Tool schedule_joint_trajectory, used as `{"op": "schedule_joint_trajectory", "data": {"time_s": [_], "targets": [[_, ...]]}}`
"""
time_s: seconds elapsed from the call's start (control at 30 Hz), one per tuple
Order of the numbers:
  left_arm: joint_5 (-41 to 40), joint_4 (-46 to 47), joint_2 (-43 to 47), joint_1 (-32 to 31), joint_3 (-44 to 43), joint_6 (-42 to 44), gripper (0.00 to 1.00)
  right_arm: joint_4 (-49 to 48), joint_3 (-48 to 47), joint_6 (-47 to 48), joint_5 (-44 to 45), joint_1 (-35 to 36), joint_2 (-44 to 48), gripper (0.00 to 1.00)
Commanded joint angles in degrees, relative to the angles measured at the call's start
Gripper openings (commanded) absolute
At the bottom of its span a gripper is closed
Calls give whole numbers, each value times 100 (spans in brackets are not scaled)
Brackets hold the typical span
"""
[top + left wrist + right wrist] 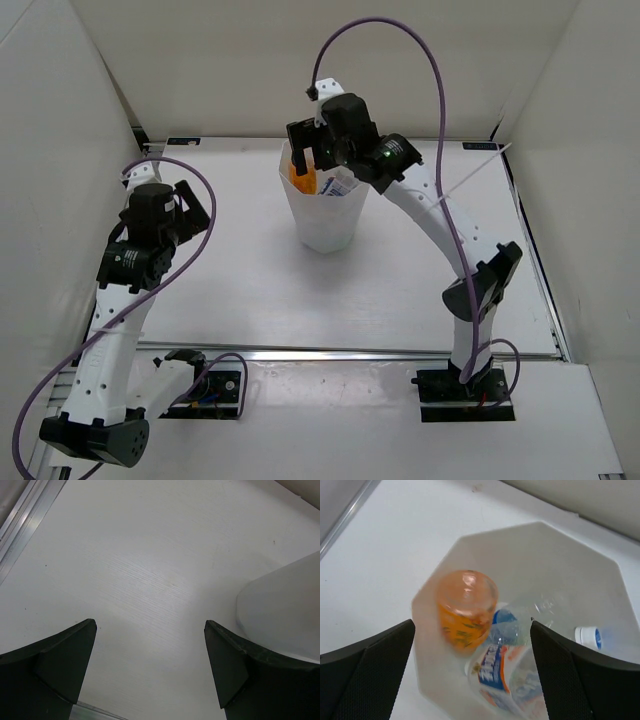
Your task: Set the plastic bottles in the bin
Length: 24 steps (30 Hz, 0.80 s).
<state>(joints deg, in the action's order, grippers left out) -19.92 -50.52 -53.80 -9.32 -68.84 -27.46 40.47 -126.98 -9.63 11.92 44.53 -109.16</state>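
Observation:
The white translucent bin point(325, 222) stands mid-table; its octagonal rim point(540, 530) fills the right wrist view. Inside lie the orange bottle point(466, 609), base up and blurred, a clear bottle with a white, blue and red label point(505, 672), a clear bottle with a blue label point(512, 630) and a bottle with a white cap point(587, 637). No green bottle shows. My right gripper point(308, 150) hovers open and empty right above the bin's mouth point(472, 665). My left gripper point(200, 205) is open and empty at the left, above bare table point(150, 660).
White walls close in the table on the left, back and right. An aluminium rail point(350, 353) runs along the near edge. The bin's side point(285, 615) shows at the right of the left wrist view.

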Motion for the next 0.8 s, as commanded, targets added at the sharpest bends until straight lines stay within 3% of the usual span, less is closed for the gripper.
{"op": "schedule_joint_trajectory", "data": {"time_s": [0.0, 0.2, 0.33, 0.4, 0.47, 0.6, 0.77], "targets": [[67, 95, 36, 27, -183, 109, 100, -224, 138, -267, 511, -6, 773, 100], [15, 95, 36, 27, -113, 110, 100, 724, 138, -1154, 733, -794, 1642, 100], [15, 95, 89, 27, 282, -30, 100, 1691, 190, -1480, -977, -1815, 1836, 100], [15, 95, 159, 79, 555, -232, 100, 1692, 821, -1568, -1855, -2279, 2143, 100], [15, 95, 159, 80, 774, -295, 100, 1632, 1279, -1709, -2193, -2519, 2337, 100], [-318, 95, 282, 194, 1188, -644, 100, 1404, 2183, -1656, -2361, -2800, 2899, 100], [-1335, 95, 282, 457, 1698, -1155, 100, 1191, 2661, -1481, -2607, -3187, 3200, 100]]}}
